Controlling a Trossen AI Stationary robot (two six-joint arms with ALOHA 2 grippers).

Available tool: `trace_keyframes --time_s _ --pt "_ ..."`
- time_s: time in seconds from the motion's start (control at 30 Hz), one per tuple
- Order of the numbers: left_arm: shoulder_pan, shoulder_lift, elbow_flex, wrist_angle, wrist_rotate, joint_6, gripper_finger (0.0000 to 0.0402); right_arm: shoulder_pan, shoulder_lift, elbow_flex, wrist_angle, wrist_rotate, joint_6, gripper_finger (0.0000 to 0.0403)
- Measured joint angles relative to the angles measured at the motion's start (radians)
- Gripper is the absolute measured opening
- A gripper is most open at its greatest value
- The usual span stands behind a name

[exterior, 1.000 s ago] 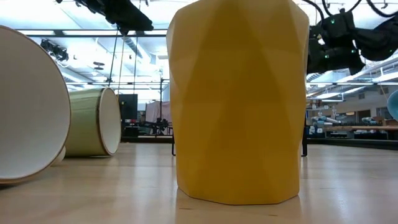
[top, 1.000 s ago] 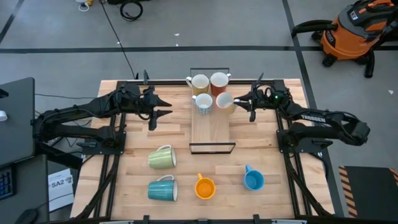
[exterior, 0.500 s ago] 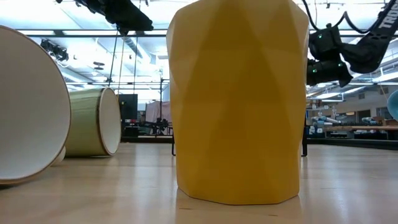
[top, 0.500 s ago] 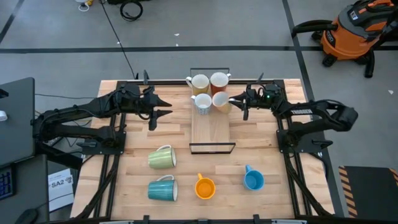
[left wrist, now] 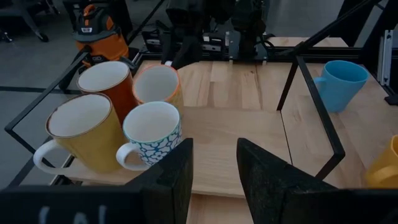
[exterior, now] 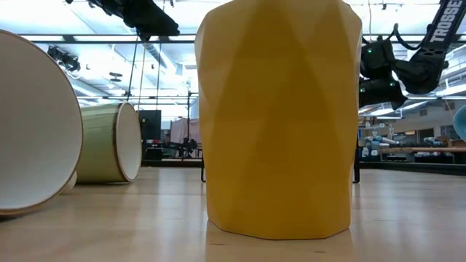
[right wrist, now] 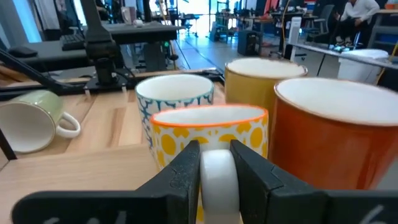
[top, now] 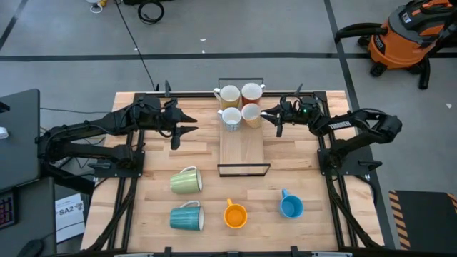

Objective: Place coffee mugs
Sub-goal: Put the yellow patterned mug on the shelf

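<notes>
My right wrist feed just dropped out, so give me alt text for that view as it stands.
The right end effector grips the white handle of the orange-and-yellow patterned mug, which stands upright. Close behind it stand a white-and-teal patterned mug, a tan-yellow mug and a red-orange mug; farther off, a pale green mug lies on its side on the wooden table.

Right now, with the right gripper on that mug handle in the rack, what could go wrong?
The right gripper holds the orange-patterned mug by its handle, packed against the blue-patterned mug and red-orange mug. Pushing further may shove them. Withdrawing without opening fully may drag the mug.
</notes>
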Motion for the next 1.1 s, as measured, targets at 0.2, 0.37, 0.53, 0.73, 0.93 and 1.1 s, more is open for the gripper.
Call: trace_keyframes --time_s 0.2,0.37,0.53,0.73,0.93,1.1 --pt "0.0 0.0 0.0 0.0 0.0 0.001 0.013 -0.003 0.001 -0.001 -0.014 0.012 -0.002 0.0092" --pt "0.0 0.0 0.0 0.0 0.0 0.001 0.013 -0.002 0.001 -0.002 -0.015 0.047 -0.002 0.0093" --pt "0.0 0.0 0.0 0.0 0.0 0.001 0.013 -0.002 0.0 -0.002 -0.014 0.048 -0.003 0.0093" --pt "0.0 0.0 0.0 0.0 0.0 0.001 0.013 -0.002 0.0 -0.002 -0.014 0.048 -0.002 0.0094" --pt "0.0 0.0 0.0 0.0 0.0 0.001 0.013 -0.003 0.0 -0.002 -0.014 0.048 0.001 0.0108" --pt "0.0 0.0 0.0 0.0 0.0 0.001 0.013 -0.003 0.0 -0.002 -0.012 0.045 0.001 0.0127"
